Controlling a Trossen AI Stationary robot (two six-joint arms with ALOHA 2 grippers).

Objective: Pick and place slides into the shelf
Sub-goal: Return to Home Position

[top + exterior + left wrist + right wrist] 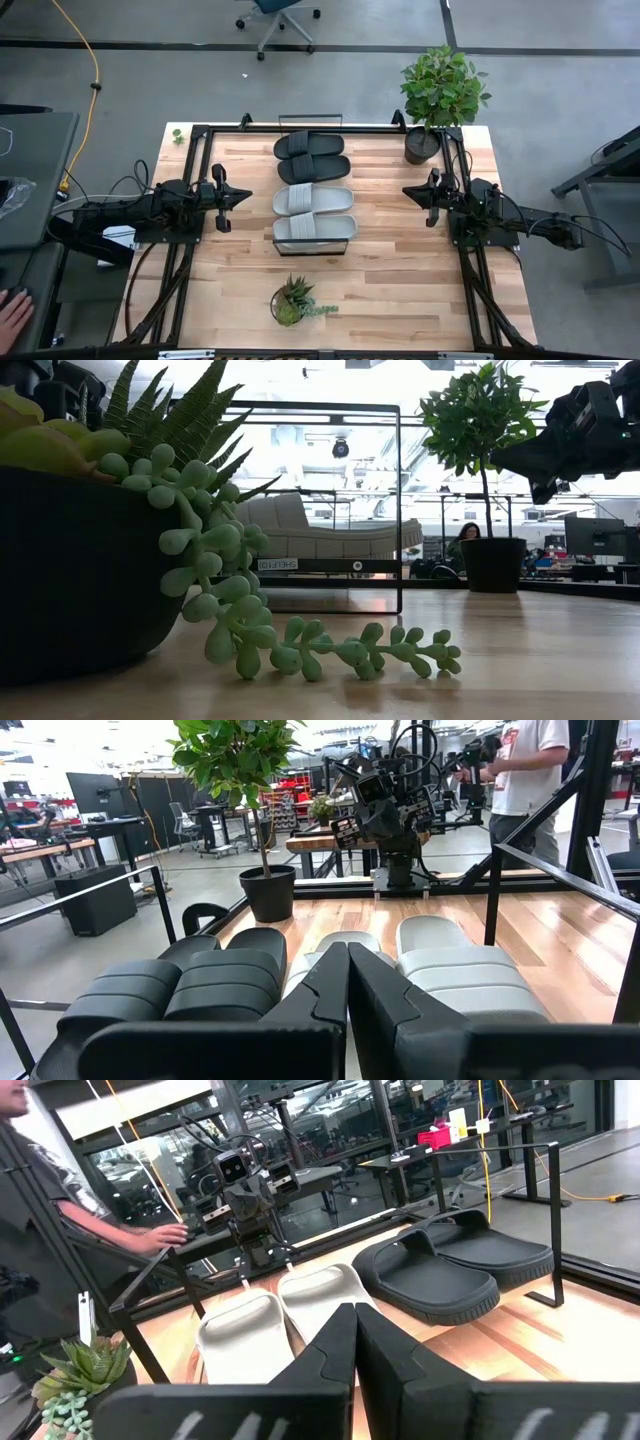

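Four slides lie side by side on the shelf (312,250) at the table's middle, soles down: two black ones (312,156) toward the far end, two light grey ones (314,213) toward the near end. The left wrist view shows the black pair (200,985) and the grey pair (450,970); the right wrist view shows them too (470,1265). My left gripper (237,197) waits shut at the table's left, pointing level at the shelf. My right gripper (413,191) waits shut at the right, facing it. Neither touches anything.
A leafy potted plant (438,95) stands at the far right corner. A succulent in a dark pot (290,302) sits near the front edge, filling the low view's left (80,560). Black frame rails (195,180) run along both table sides. A person (530,770) stands beyond the table.
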